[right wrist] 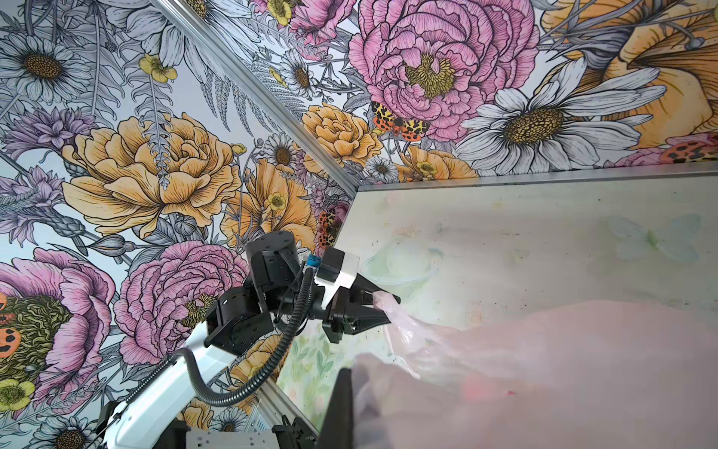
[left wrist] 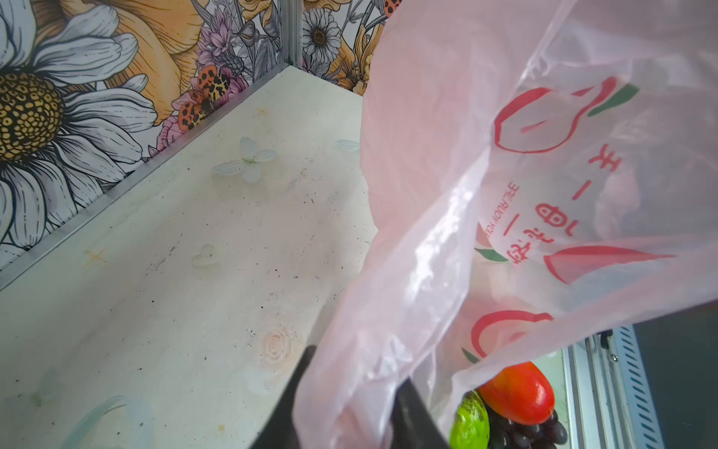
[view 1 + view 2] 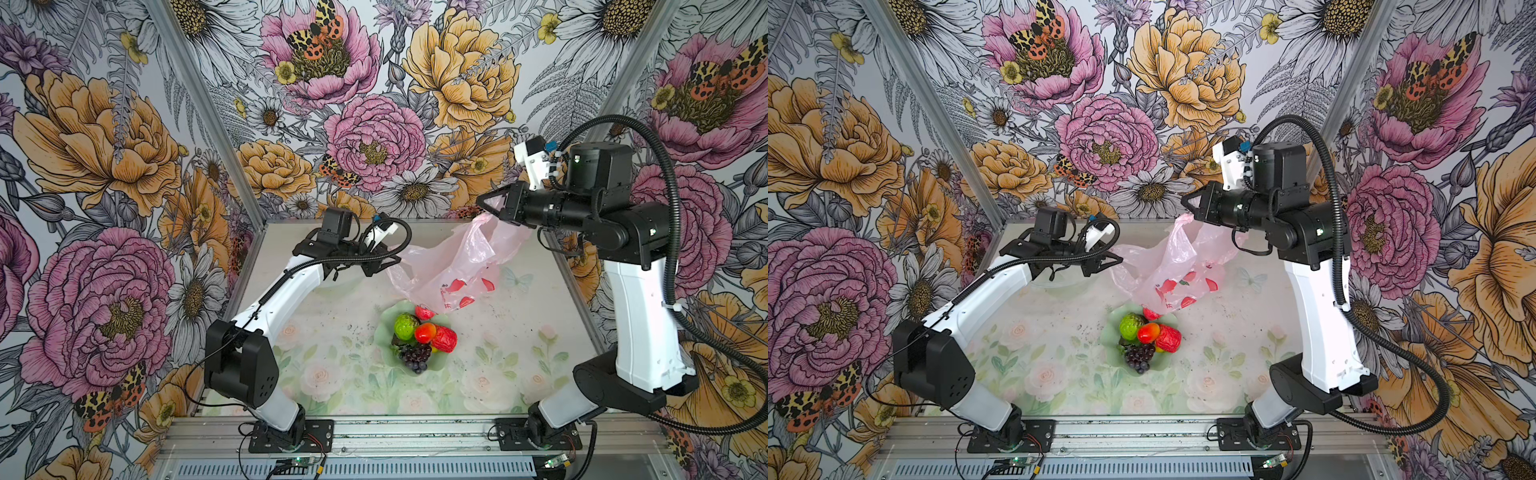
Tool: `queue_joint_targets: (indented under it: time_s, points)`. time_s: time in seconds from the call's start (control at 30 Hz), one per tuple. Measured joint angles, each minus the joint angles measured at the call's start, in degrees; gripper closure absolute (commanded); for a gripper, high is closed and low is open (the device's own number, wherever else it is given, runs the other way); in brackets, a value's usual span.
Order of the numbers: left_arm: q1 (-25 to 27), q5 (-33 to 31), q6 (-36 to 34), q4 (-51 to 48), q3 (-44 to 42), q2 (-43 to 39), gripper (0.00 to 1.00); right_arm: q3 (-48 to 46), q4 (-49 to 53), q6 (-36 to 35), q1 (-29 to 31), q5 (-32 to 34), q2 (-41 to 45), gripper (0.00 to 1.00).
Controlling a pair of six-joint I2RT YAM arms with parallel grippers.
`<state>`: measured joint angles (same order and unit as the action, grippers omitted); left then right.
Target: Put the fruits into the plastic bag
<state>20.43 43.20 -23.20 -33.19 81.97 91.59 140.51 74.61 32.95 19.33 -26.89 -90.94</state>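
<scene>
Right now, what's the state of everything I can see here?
Bag: held up at one spot, no fruit visible inside.
Left gripper: jaws closing on bag.
Right gripper: jaws shut on bag.
Dish: lying flat, full.
Fruits: piled in dish.

plastic bag (image 3: 453, 257): thin translucent crinkled film | orange-red fruit (image 3: 425, 332): glossy | table (image 3: 332, 299): matt, scuffed | rail (image 3: 415, 434): metal

Left arm (image 3: 286, 286) slopes up from a bent elbow, wrist level, left gripper (image 3: 395, 260) pointing toward the middle, jaws closing on the bag (image 3: 453, 262). Right arm (image 3: 636, 316) stands taller, lower link upright, forearm level, right gripper (image 3: 484, 202) held higher than the left, jaws pinching the bag's upper edge
</scene>
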Motion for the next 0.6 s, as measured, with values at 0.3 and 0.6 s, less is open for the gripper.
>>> queue_joint_targets:
  time_s: [0.3, 0.6]
  points:
    - [-6.3, -4.2, 15.1, -1.4, 6.1, 2.1, 1.0, -7.5, 6.4, -4.5, 0.1, 7.6, -0.3, 1.0]
    - [-11.6, -15.5, 32.3, -0.9, 7.6, -3.5, 1.0, -12.4, 16.9, -6.4, 0.2, 26.8, -3.2, 1.0]
